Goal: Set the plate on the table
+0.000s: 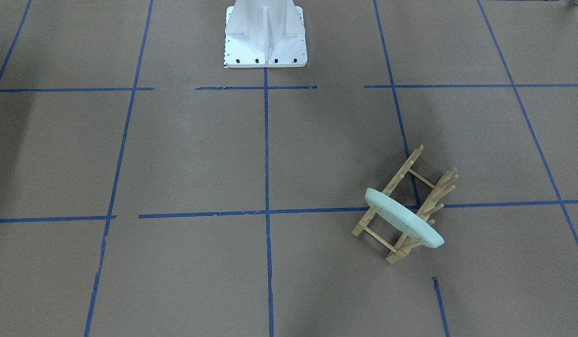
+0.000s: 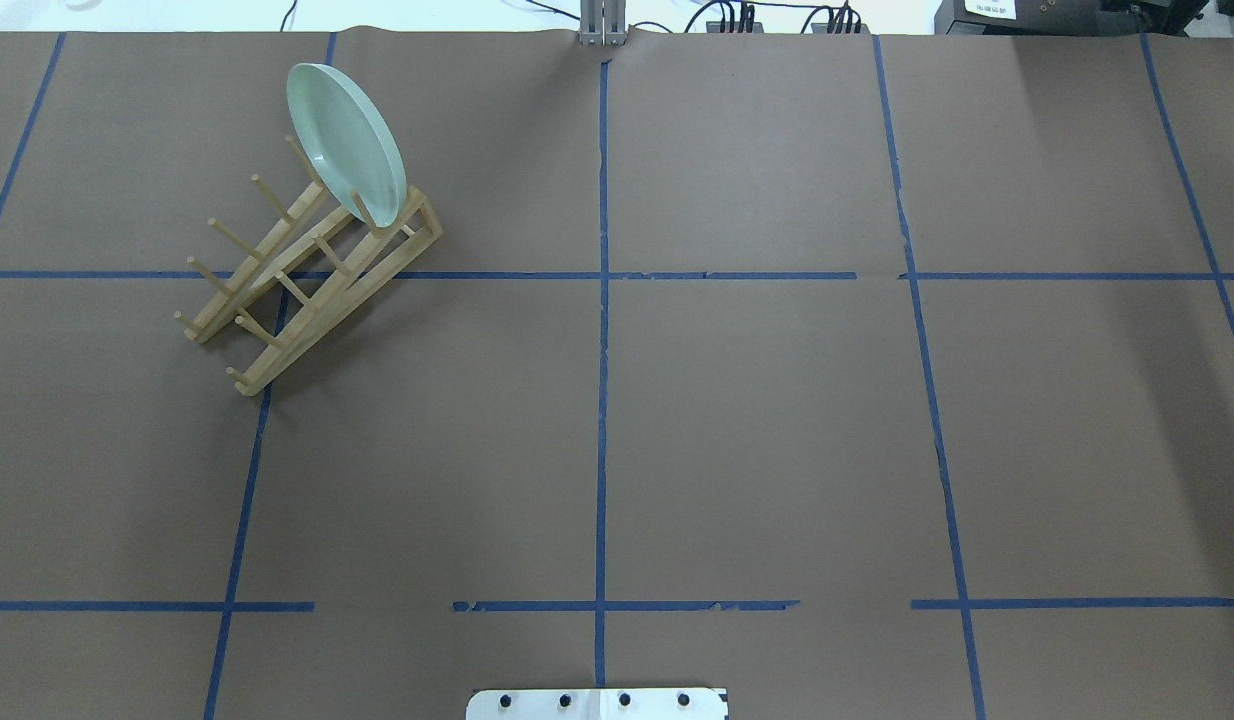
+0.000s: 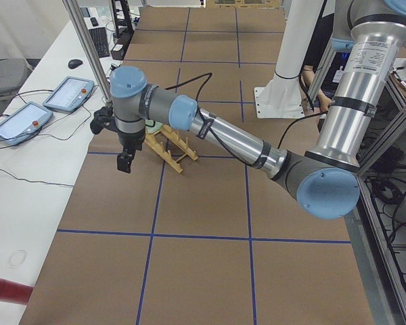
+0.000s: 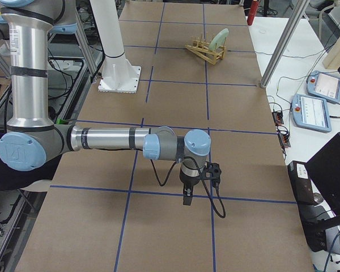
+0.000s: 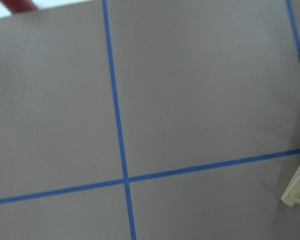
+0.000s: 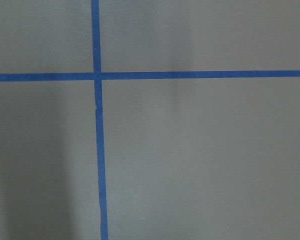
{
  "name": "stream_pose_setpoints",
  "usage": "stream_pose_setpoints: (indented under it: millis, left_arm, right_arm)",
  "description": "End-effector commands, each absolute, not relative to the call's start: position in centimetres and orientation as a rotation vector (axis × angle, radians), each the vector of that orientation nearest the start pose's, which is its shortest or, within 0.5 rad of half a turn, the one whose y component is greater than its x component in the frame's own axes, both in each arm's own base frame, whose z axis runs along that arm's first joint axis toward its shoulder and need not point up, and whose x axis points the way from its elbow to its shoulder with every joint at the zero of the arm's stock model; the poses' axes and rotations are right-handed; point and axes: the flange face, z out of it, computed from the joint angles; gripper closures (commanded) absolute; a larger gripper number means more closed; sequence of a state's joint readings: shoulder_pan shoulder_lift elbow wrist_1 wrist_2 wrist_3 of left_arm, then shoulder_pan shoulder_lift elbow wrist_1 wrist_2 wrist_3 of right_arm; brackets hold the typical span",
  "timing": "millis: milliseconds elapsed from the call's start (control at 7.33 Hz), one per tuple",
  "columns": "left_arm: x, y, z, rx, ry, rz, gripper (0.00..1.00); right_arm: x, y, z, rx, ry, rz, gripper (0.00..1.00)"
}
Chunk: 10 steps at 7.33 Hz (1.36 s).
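Observation:
The pale mint-green plate [image 1: 403,218] stands on edge in the end slot of the wooden peg rack [image 1: 396,180], on the brown table [image 1: 186,154] with blue tape lines. In the overhead view the plate [image 2: 345,140] and rack [image 2: 307,290] are at the far left. My left gripper [image 3: 125,162] hangs above the table beside the rack [image 3: 169,145]; I cannot tell whether it is open or shut. My right gripper [image 4: 186,197] hangs over bare table far from the plate [image 4: 219,38]; its state is also unclear. The left wrist view catches only a rack corner [image 5: 297,185].
The white robot base [image 1: 265,35] stands at the table's middle near edge on the robot's side. Tablets [image 3: 20,118] and a red cylinder [image 3: 7,290] lie on the white side bench. A metal post [image 4: 280,42] stands at the table's edge.

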<state>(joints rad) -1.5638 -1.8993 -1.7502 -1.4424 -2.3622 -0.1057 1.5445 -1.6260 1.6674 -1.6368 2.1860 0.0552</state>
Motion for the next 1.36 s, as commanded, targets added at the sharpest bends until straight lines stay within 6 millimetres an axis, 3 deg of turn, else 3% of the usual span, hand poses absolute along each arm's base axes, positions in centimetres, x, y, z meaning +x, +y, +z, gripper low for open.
stream_pose_setpoints:
  millis: [0,136,273,409,682,1227]
  left_arm:
    - [0.0,-61.5,32.8,0.379,1.042,-0.133,0.0]
    - [2.2,-61.9,32.8,0.358,1.148,-0.265,0.0]
    - [5.8,-61.8,33.3,0.339,1.272,-0.322,0.0]
    - [9.6,-61.4,33.7,0.284,1.367,-0.395,0.0]
    - [18.2,-60.4,32.6,0.289,1.472,-0.638,0.0]
    - [26.8,-58.7,31.5,0.243,1.541,-0.729,0.0]
  right_arm:
    - [6.3,-46.8,65.4,-0.049,-0.614,0.034,0.0]
    - [6.3,-46.8,65.4,-0.049,-0.614,0.034,0.0]
    - [6.4,-46.8,65.4,-0.049,-0.614,0.036,0.0]
    - [6.3,-46.8,65.4,-0.049,-0.614,0.034,0.0]
    - [6.4,-46.8,65.4,-0.049,-0.614,0.036,0.0]
    - [6.3,-46.8,65.4,-0.05,-0.614,0.036,0.0]
